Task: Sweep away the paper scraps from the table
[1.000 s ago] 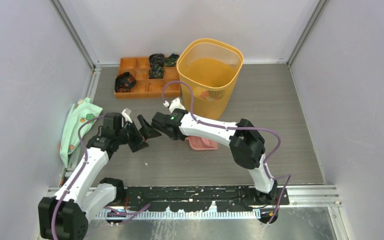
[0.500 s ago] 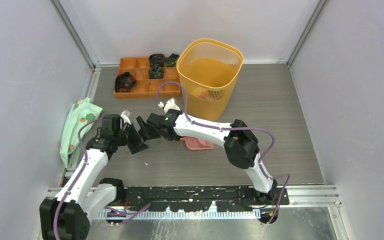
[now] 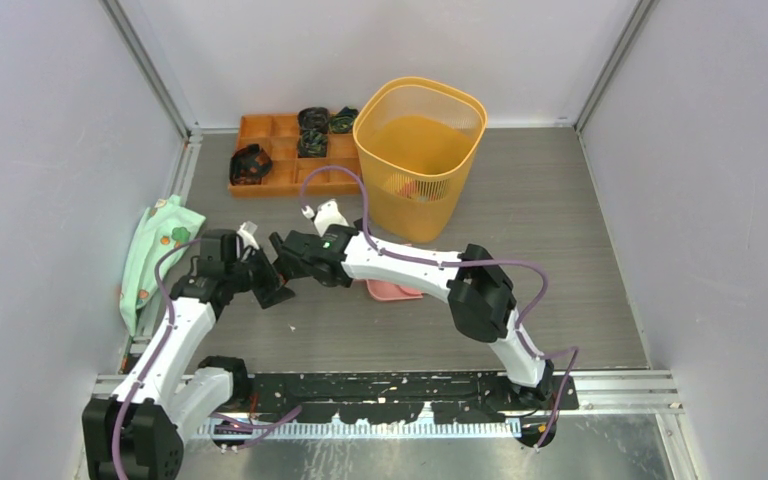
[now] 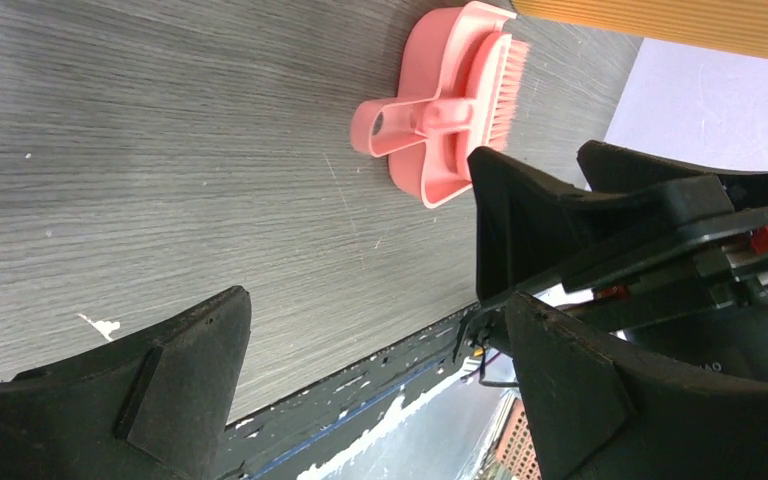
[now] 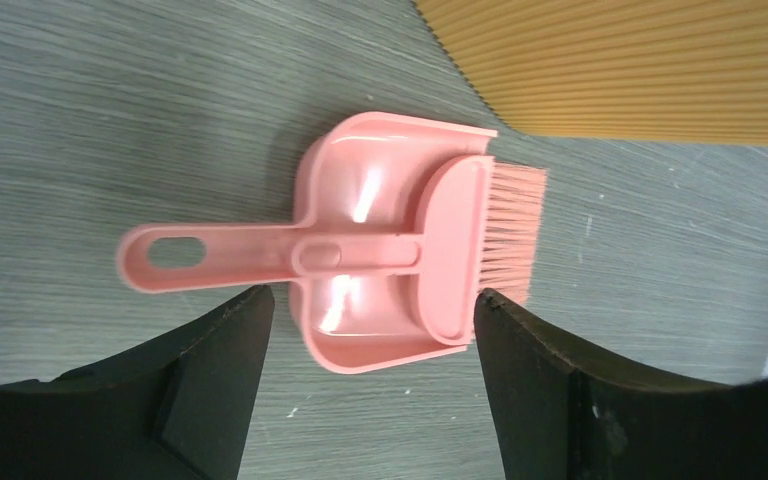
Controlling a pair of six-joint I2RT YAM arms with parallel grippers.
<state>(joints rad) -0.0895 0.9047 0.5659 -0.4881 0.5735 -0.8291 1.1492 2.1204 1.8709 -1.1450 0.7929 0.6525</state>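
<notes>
1. Grey wood-grain table (image 3: 580, 250) carries a pink dustpan (image 5: 360, 200) lying flat, its brush (image 5: 455, 250) nested inside. Seen from the right wrist, the dustpan sits in the gap between the fingers of the right gripper (image 5: 370, 305), which are spread wide and hold nothing.
2. Fingers of the left gripper (image 4: 375, 305) are likewise spread wide and grip nothing. The right gripper's black fingers hang just beside one left fingertip, and the dustpan lies on the boards beyond both.
3. One white fleck, seemingly a paper scrap (image 4: 100, 325), lies on the table close by the tip of the other left finger. It is too small to identify with certainty.
4. An orange mesh basket (image 3: 420, 150) stands just past the dustpan. An orange tray (image 3: 270, 150) sits well beyond both pairs of fingertips, and a mint-green cloth (image 3: 155, 250) lies behind the left gripper.
</notes>
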